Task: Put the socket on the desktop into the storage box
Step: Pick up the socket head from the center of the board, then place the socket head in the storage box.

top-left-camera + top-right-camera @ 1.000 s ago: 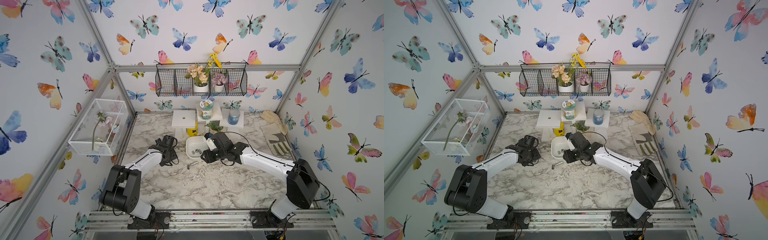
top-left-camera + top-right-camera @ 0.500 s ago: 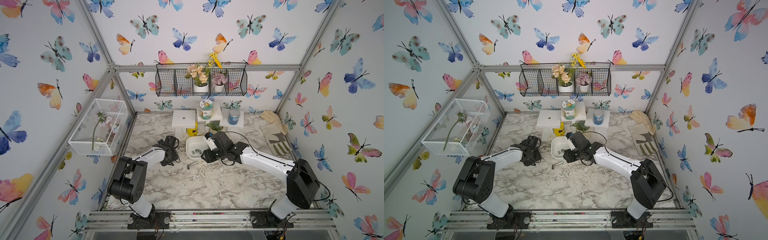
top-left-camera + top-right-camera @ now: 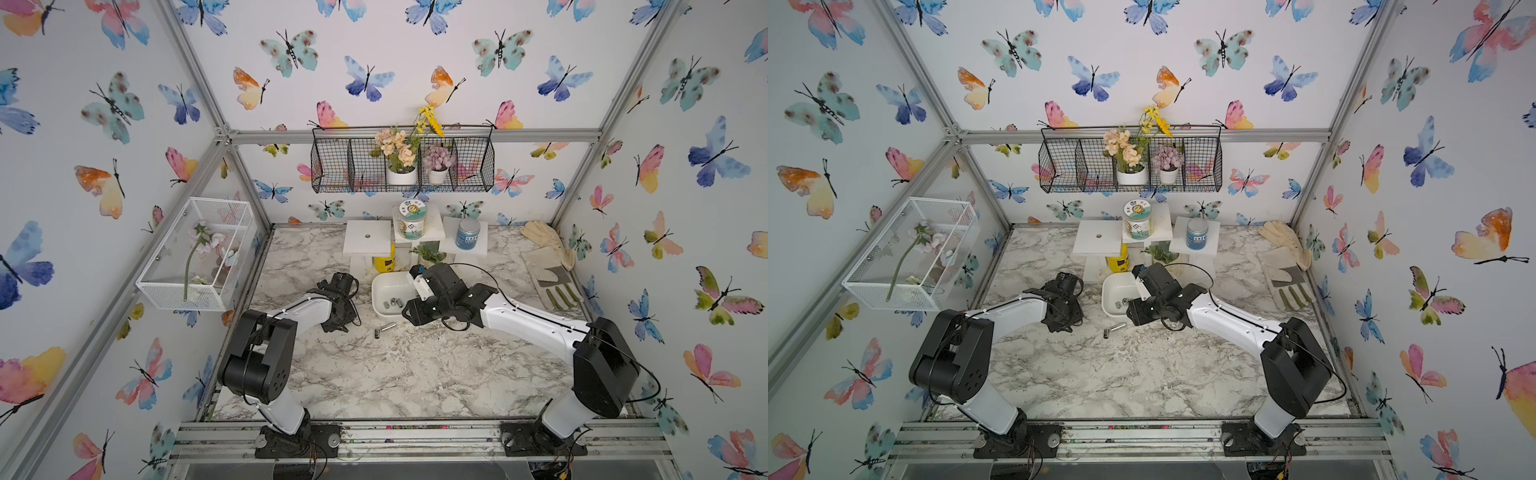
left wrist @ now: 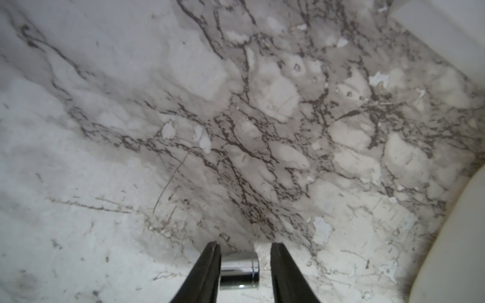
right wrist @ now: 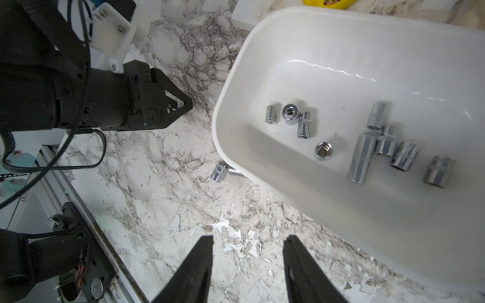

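Note:
A chrome socket (image 4: 239, 270) lies on the marbled desktop (image 3: 395, 374) between the fingers of my left gripper (image 4: 244, 248). One finger touches its end and the other stands a little apart, so the jaws are open around it. In both top views the left gripper (image 3: 340, 318) (image 3: 1061, 322) hides that socket. Two more sockets (image 3: 388, 327) (image 3: 1106, 333) lie just in front of the white storage box (image 3: 380, 291), one of them at its rim (image 5: 219, 171). Several sockets (image 5: 301, 126) lie inside the box. My right gripper (image 5: 248, 241) hangs open and empty over the desktop beside the box.
White stands (image 3: 368, 239) with jars, a yellow container (image 3: 384, 262) and a small plant crowd the back behind the box. Work gloves (image 3: 548, 266) lie at the right. A white mesh cage (image 3: 199, 253) juts from the left wall. A black wire basket (image 3: 403, 162) hangs high on the back wall.
The left arm's elbow has swung rightward while its gripper stays low beside the box. The right arm has not moved.

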